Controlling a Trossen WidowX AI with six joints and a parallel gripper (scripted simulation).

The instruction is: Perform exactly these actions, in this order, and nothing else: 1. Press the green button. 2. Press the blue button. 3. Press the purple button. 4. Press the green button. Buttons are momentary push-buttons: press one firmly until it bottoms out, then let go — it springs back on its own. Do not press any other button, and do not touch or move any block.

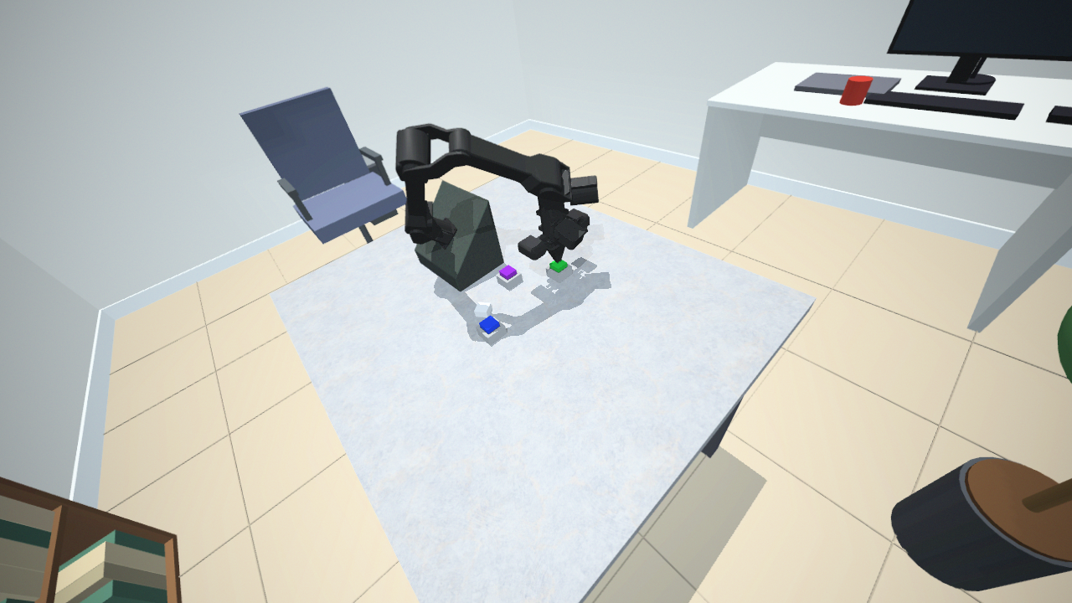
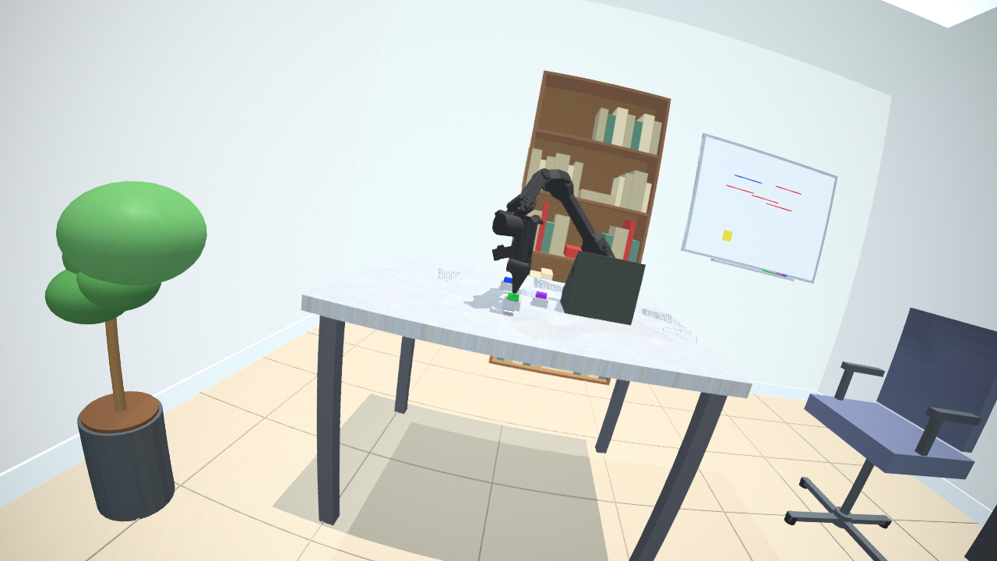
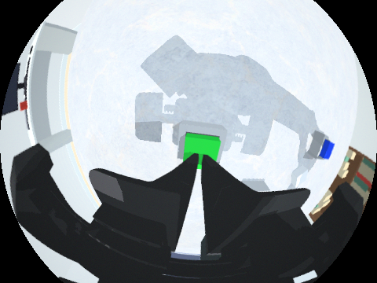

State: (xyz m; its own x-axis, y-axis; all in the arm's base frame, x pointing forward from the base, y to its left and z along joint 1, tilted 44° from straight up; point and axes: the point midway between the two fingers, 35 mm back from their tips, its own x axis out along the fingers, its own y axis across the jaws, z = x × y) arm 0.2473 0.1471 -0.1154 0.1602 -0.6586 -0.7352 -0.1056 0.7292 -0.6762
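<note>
Top view: end effector [image 1: 557, 260] [image 2: 516, 291] [image 3: 199, 159] pinching narrow, holding nothing, hovering at or touching green button [image 1: 557, 265] [image 2: 512, 297] [image 3: 202, 145]; blue button [image 1: 489, 324] [image 2: 508, 280] [image 3: 327, 149] sitting toward seven o'clock; likely first press starting, all four presses probably remaining.

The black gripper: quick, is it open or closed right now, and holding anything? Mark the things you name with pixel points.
Gripper [image 1: 557, 259] [image 2: 516, 290] [image 3: 199, 159]: closed, holding nothing, tips at the green square push-button [image 1: 557, 265] [image 2: 512, 297] [image 3: 203, 145].
</note>
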